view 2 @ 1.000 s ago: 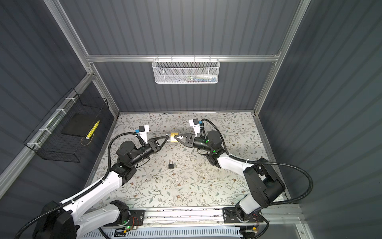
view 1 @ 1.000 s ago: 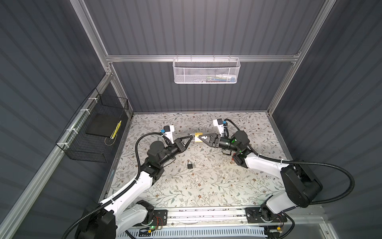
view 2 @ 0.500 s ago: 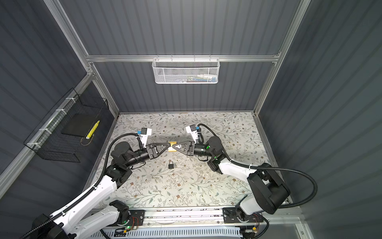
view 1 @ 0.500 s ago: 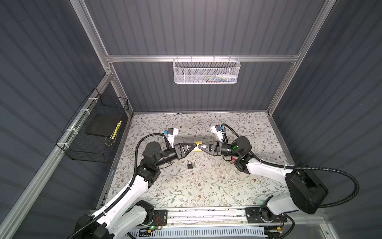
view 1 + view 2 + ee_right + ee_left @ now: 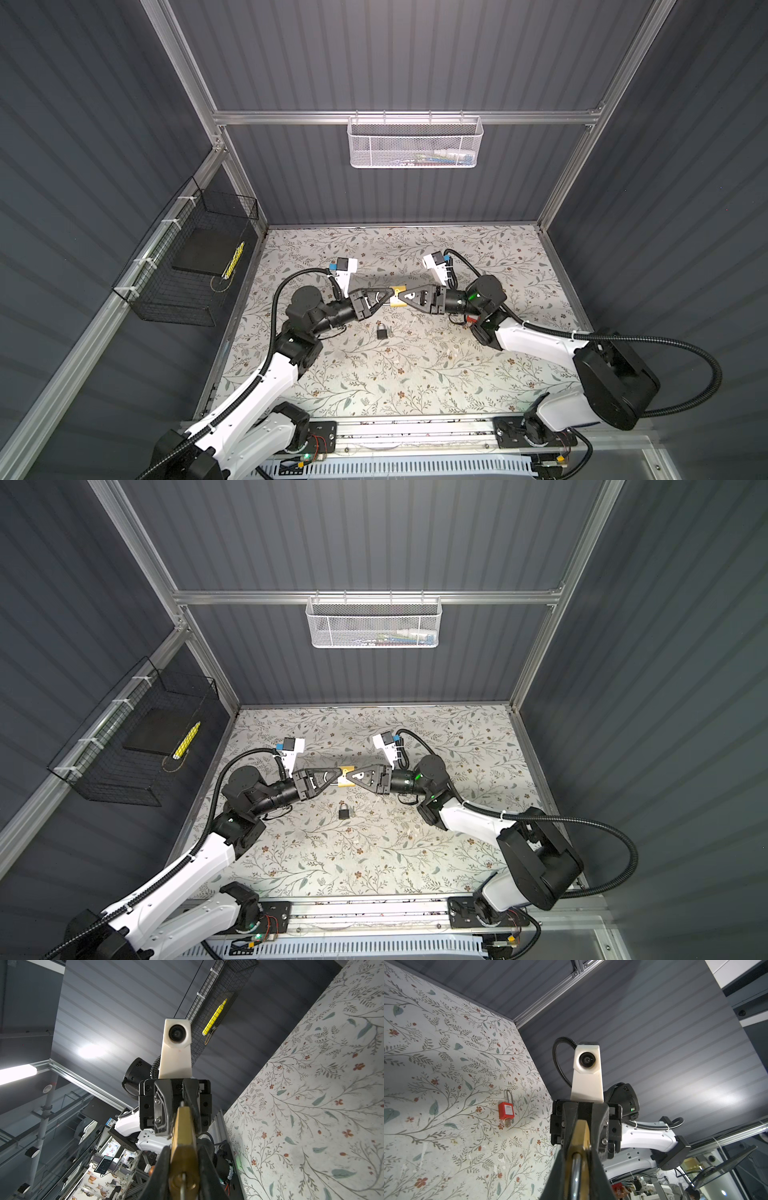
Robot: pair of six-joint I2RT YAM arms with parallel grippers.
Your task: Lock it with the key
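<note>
Floral surface (image 5: 415, 374): I see brass padlock (image 5: 398, 297) aloft, right pincer (image 5: 409, 296) clamped on body, left pincer (image 5: 386, 296) closed on shackle, black padlock (image 5: 382, 331) nearby.

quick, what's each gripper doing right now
left gripper: closed on the shackle end of the brass padlock
right gripper: closed on the body of the brass padlock

Wht arm links (image 5: 266, 378), blk joints (image 5: 306, 300), ribbed cables (image 5: 554, 1055), prob. green LED (image 5: 471, 296).
</note>
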